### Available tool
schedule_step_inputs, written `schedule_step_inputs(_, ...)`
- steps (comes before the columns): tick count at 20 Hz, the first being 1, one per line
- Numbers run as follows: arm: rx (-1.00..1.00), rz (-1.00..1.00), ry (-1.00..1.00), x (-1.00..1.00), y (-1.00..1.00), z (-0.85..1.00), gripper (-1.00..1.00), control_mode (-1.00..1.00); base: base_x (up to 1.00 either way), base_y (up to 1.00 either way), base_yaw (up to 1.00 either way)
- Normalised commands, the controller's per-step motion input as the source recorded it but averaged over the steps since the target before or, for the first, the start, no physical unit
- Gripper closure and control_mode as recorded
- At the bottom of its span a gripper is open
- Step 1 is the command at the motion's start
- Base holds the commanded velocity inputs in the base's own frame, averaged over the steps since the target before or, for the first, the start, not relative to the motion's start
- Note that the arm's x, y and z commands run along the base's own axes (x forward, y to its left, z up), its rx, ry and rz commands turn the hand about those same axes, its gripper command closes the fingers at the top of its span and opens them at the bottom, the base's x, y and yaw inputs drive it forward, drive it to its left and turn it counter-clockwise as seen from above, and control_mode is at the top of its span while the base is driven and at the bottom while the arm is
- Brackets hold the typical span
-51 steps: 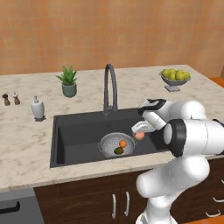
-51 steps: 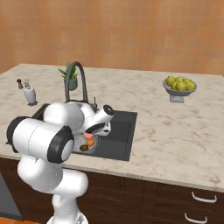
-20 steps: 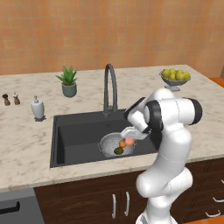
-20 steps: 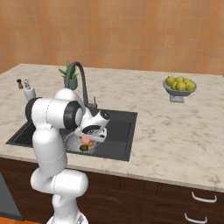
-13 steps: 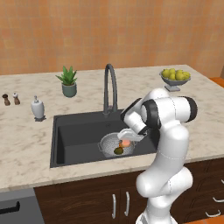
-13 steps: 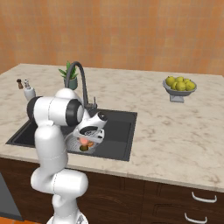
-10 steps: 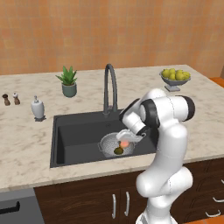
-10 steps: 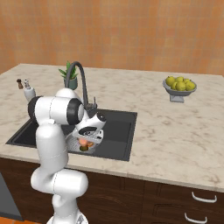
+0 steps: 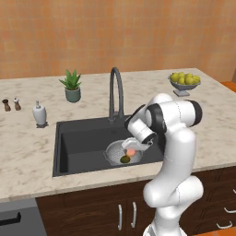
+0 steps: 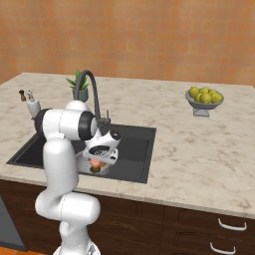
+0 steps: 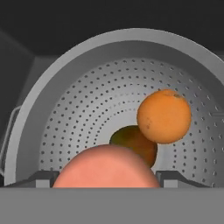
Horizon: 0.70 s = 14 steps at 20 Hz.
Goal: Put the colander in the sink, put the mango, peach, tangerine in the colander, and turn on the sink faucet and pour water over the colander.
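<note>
Low in the hand view, the peach (image 11: 105,167) sits between wide jaws; release gently, centred over the colander (image 11: 78,113).

Silver-grey perforated metal colander (image 11: 87,118), rows of small dark holes. Uniformly bright orange round tangerine (image 11: 164,116). Dark green oval mango (image 11: 135,143), yellowish tint. Salmon-pink round peach (image 11: 105,168). Matte black rectangular sink (image 9: 78,143). Beige speckled stone counter (image 9: 27,161).

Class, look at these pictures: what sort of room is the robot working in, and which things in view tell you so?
A kitchen, computer-rendered. The clues: a black sink set into a stone counter, a tall faucet over it, and a colander in the basin with fruit in it.
</note>
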Motion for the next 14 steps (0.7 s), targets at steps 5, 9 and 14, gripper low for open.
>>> schedule_step_inputs(5,0.0,-0.03,0.0,0.08,0.07,-0.09,1.0,-1.0,0.0,0.0,0.0)
schedule_step_inputs(9,0.0,-0.02,0.0,0.0,0.18,-0.05,-1.0,-1.0,0.0,0.0,0.0)
schedule_step_inputs(14,0.0,0.0,0.0,-0.11,0.06,0.11,-1.0,-1.0,0.0,0.0,0.0)
